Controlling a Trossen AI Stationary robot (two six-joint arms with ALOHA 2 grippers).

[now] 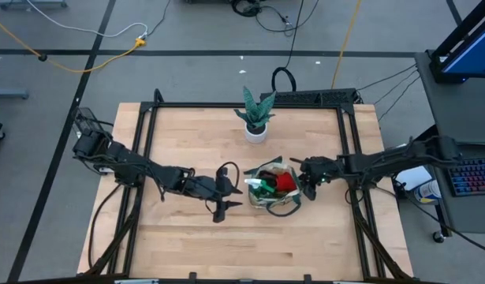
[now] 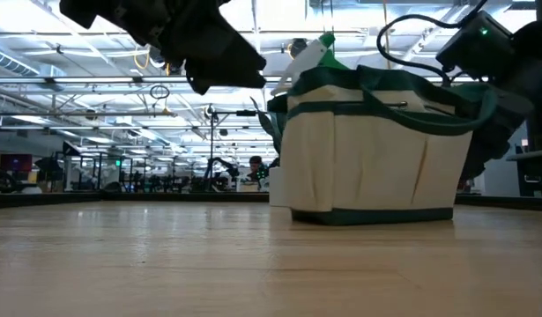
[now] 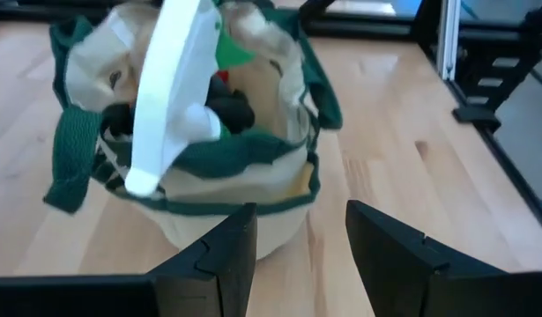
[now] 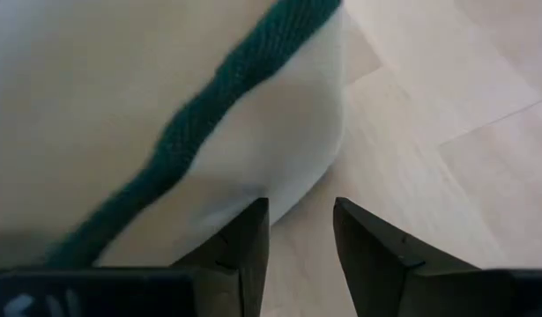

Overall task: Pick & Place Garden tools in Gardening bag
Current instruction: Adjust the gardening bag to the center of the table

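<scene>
Your one gardening bag [image 1: 274, 192] stands on the wooden table [image 1: 187, 237], a little right of centre and nearer than the single potted plant [image 1: 256, 114], which sits in its white pot at the far middle edge. The beige tote with green trim is already loaded: from above you can see the spray bottle [image 1: 258, 186] lying across its left side, white head and green body, and something red [image 1: 285, 182] packed in beside it. From the left wrist camera the bottle's white sprayer [image 3: 169, 92] leans out over the rim, with dark items [image 3: 231, 106] under it that cannot be identified.

Your left gripper [image 1: 226, 196] hovers just left of the bag, above the tabletop, fingers partly open with nothing between them. Your right gripper [image 1: 307, 180] sits right up against the bag's right side, low by the green strap [image 4: 209, 123], its fingers parted to a narrower gap and holding nothing. No loose tools show on the table.

Count: one bag, one plant, two arms.
</scene>
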